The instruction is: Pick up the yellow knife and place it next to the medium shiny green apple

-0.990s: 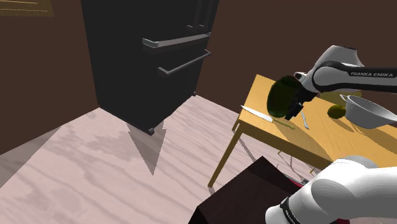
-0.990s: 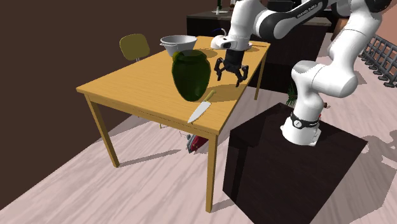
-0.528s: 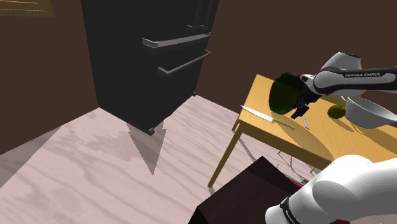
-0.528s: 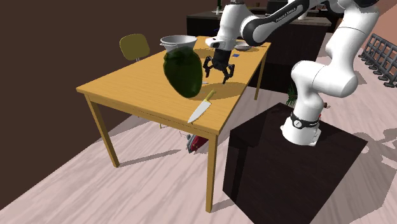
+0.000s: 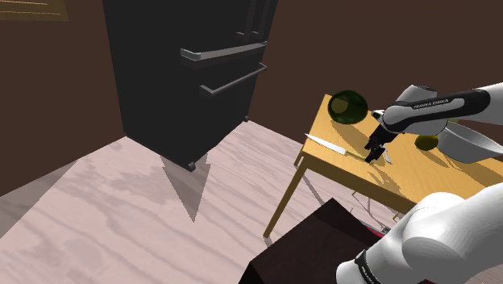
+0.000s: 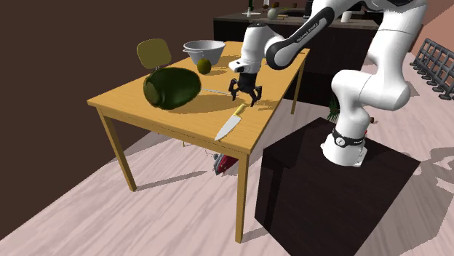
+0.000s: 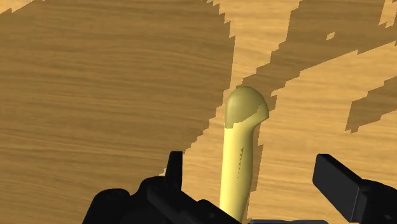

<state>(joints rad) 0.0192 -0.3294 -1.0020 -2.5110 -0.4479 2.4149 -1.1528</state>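
Wrist view: the gripper hangs over the wooden table with its two fingers spread wide, holding nothing. The yellow handle of the knife lies between them, closer to one finger than to the other, and appears to touch neither. Its rounded butt end points away from the hand. Second exterior view: the gripper stands directly above the handle end of the knife, which lies flat on the table near its edge on the stand's side. The long axis runs from the handle under the gripper to the pale blade, whose tip points toward the table's front edge. How much gap remains between fingertips and handle cannot be judged from this angle. Shoulder view: the knife lies with its blade toward the view's left and its handle at the gripper. Count on the table: one knife; one thin, pale utensil; one small green apple, well apart from the knife and just beside one pale bowl; one large dark green rounded object lying on its side. One chair stands beyond the table.
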